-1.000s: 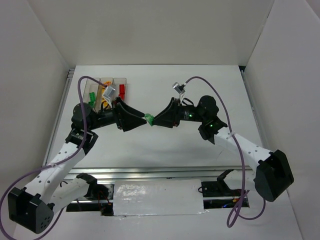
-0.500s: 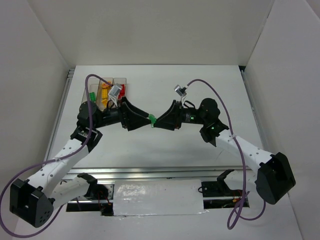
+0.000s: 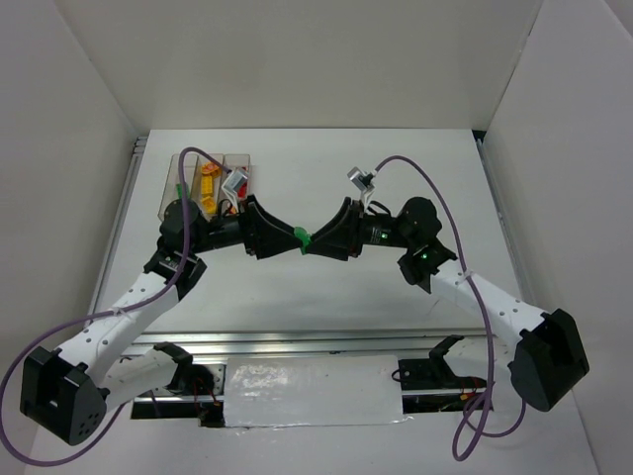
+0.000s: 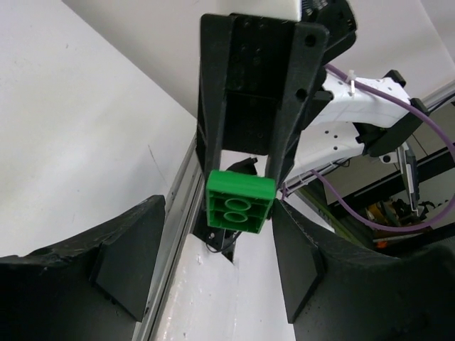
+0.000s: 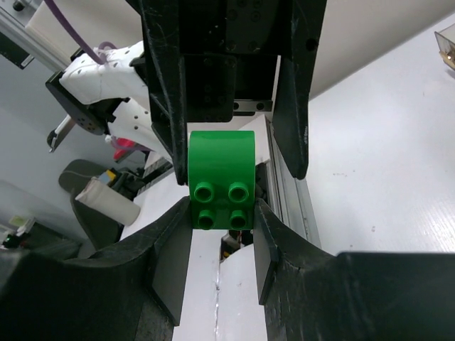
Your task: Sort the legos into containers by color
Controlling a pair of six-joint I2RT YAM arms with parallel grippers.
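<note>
A green lego [image 3: 300,238] hangs above the table's middle, between my two grippers, which meet tip to tip. My right gripper [image 3: 310,240] is shut on it; in the right wrist view its fingers [image 5: 173,249] press both sides of the studded brick [image 5: 221,186]. My left gripper [image 3: 289,237] is open, its jaws standing on either side of the same brick [image 4: 239,201] with a gap on the left side. The clear containers [image 3: 190,164] stand at the back left, with a yellow lego [image 3: 207,184] in the middle bin. The left arm partly hides them.
White walls close in the table on the left, back and right. A metal rail [image 3: 297,343] runs along the near edge. Purple cables [image 3: 425,188] loop above both arms.
My left arm has reached further right, bringing its open jaws around the green brick. The right gripper has kept hold of the brick and shifted slightly right.
</note>
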